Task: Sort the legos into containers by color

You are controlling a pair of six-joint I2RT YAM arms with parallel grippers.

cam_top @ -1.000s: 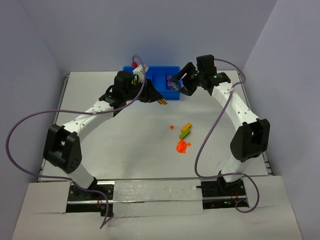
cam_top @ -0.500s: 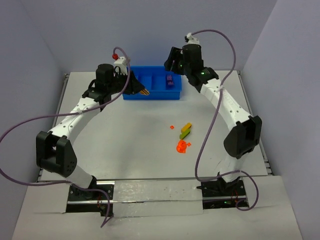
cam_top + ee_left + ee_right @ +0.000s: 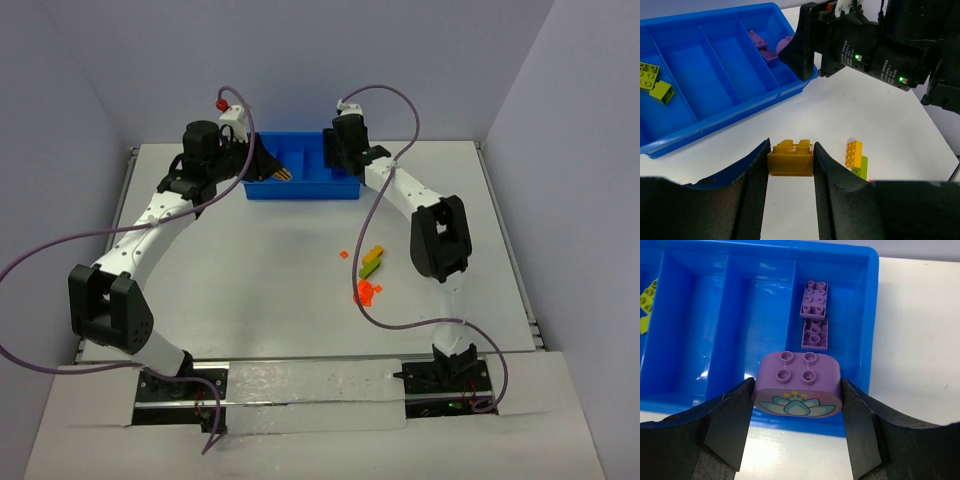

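My left gripper (image 3: pixel 790 148) is shut on a yellow-orange lego (image 3: pixel 790 162), held above the table just in front of the blue bin (image 3: pixel 715 75). In the top view it hangs at the bin's left half (image 3: pixel 279 172). My right gripper (image 3: pixel 797 392) is shut on a rounded purple lego with a flower print (image 3: pixel 799 371), over the near wall of the bin's rightmost container (image 3: pixel 835 275). Two purple legos (image 3: pixel 815 299) lie in that container. Green legos (image 3: pixel 651 75) lie in the leftmost one. The two middle containers (image 3: pixel 700 70) hold nothing.
A yellow-on-green stack (image 3: pixel 372 260), an orange-red cluster (image 3: pixel 366 292) and a tiny red piece (image 3: pixel 343 254) lie loose on the white table in front of the bin (image 3: pixel 300 190). The right arm's forearm (image 3: pixel 400 190) reaches across just right of the bin. Grey walls enclose the table.
The right arm swung left and back, carrying the purple lego over the bin's right end. The left arm drew back and left with the yellow-orange lego. Both grips stayed the same.
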